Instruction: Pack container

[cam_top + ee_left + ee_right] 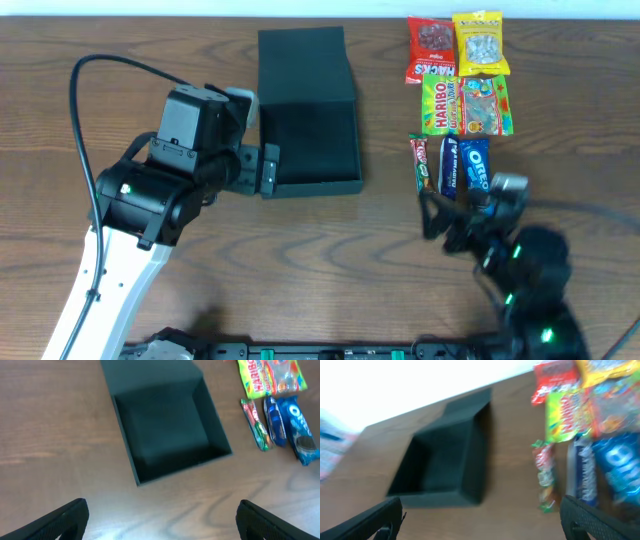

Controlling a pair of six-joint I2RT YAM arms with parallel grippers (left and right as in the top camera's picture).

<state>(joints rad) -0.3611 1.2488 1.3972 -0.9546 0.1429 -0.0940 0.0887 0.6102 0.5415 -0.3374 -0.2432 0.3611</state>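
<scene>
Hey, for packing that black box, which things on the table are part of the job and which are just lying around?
Part of the job: container, open and empty; probably what goes in it: Oreo packet, blue bar, red-green bar, Haribo bag, red bag, yellow bag.
Just there: table; black cable on the left arm.

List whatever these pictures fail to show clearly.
- Overhead: the Oreo packet's near end, partly covered by the right tool.
- Left wrist: the Haribo bag's top and the container's lid, both cut off by the upper edge.
- Right wrist: the Oreo packet's lettering, smeared by blur.
</scene>
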